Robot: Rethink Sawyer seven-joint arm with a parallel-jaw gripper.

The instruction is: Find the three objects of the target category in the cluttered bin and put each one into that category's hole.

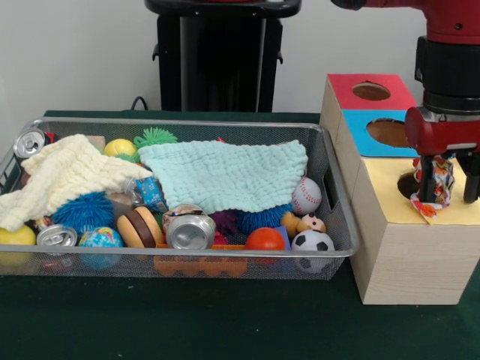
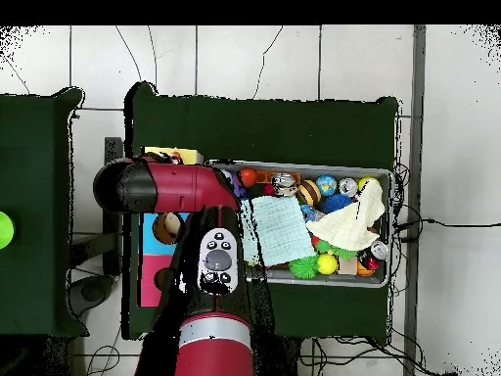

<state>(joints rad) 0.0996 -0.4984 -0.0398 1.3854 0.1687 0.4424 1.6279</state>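
Observation:
My gripper [image 1: 448, 189] hangs over the yellow top of the largest pale wooden box [image 1: 412, 255] at the right. Its fingers [image 1: 429, 180] stand apart. A crumpled multicolour cloth [image 1: 442, 184] hangs between them, against the left finger, and its lower end touches the yellow surface beside the yellow-surround hole [image 1: 407, 184]. The arm partly hides the hole. The silver wire-mesh bin [image 1: 225, 253] lies to the left, full of clutter. In the overhead view my arm [image 2: 210, 259] covers the box and gripper, and the bin [image 2: 392, 211] lies to the right. No other multicoloured soft piece shows.
In the bin lie a mint cloth [image 1: 225, 174], a pale yellow cloth [image 1: 64, 176], silver cans [image 1: 191, 231], a fuzzy blue ball [image 1: 84, 211], a baseball [image 1: 306, 196] and a soccer ball [image 1: 313, 242]. The blue-surround hole [image 1: 388, 132] and the red-surround hole [image 1: 370, 91] sit behind the yellow one.

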